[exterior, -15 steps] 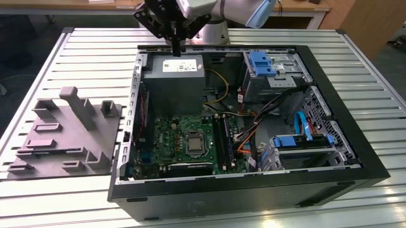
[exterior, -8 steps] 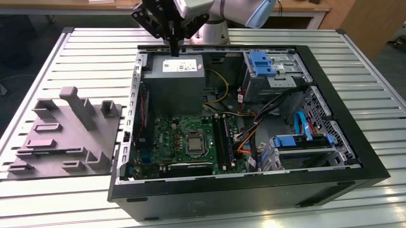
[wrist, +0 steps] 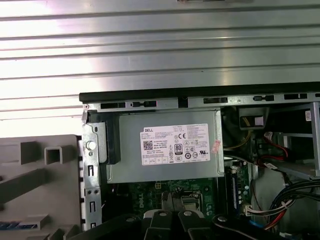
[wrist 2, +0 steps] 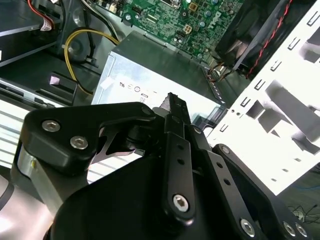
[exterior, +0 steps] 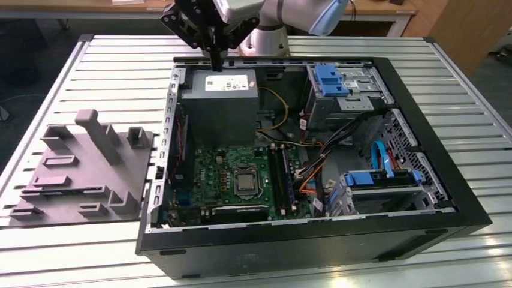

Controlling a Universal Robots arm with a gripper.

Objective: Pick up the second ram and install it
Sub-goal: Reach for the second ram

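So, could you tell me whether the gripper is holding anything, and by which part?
It is holding nothing: the gripper hangs above the grey power-supply box, and its jaws are shut on nothing.

We see bright, even light from overhead in the exterior view, with a soft sheen on the slatted table (exterior: 96, 60) and shadow pooling inside the computer case (exterior: 304, 246). In the first wrist view the slats glare almost white. In the second wrist view the perforated metal panel (wrist 2: 280, 125) washes out, while the black gripper (wrist 2: 175, 102), close to the lens, looks dark and slightly soft.
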